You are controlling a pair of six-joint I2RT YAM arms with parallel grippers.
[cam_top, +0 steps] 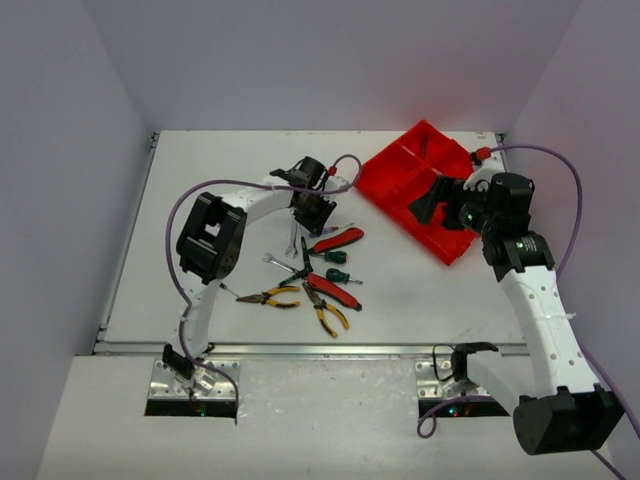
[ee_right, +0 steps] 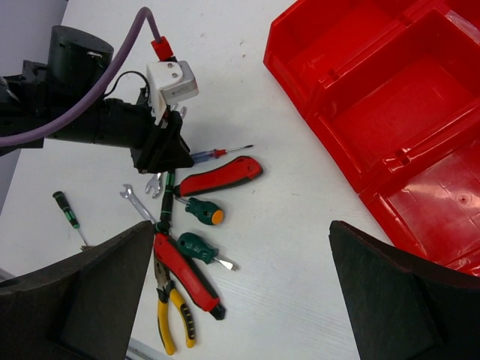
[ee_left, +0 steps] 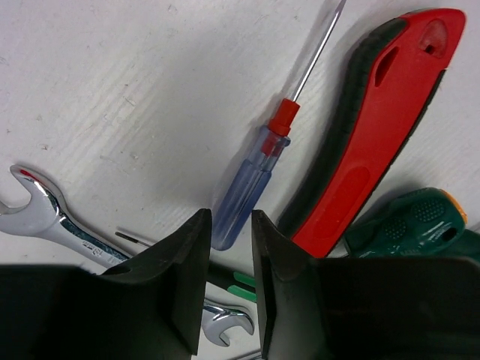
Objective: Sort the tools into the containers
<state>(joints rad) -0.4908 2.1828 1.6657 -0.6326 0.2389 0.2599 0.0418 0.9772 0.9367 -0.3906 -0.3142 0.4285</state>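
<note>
My left gripper (ee_left: 231,217) is down in the pile of tools, its jaws drawn narrow around the butt of a slim blue-and-red screwdriver (ee_left: 251,172) lying on the table. Beside it lie a red-and-black handled tool (ee_left: 375,120), a short green screwdriver (ee_left: 412,221) and a silver wrench (ee_left: 45,214). From above, the left gripper (cam_top: 318,213) sits at the far end of the pile. My right gripper (ee_right: 240,300) hangs open and empty over the red divided tray (ee_right: 390,97); its compartments show no tools.
Toward the near edge lie a red-handled knife (cam_top: 333,290), two yellow-handled pliers (cam_top: 327,316) (cam_top: 268,297) and a second green screwdriver (cam_top: 343,275). A black-and-green screwdriver (ee_right: 66,210) lies apart on the left. The tray (cam_top: 420,190) stands at the back right.
</note>
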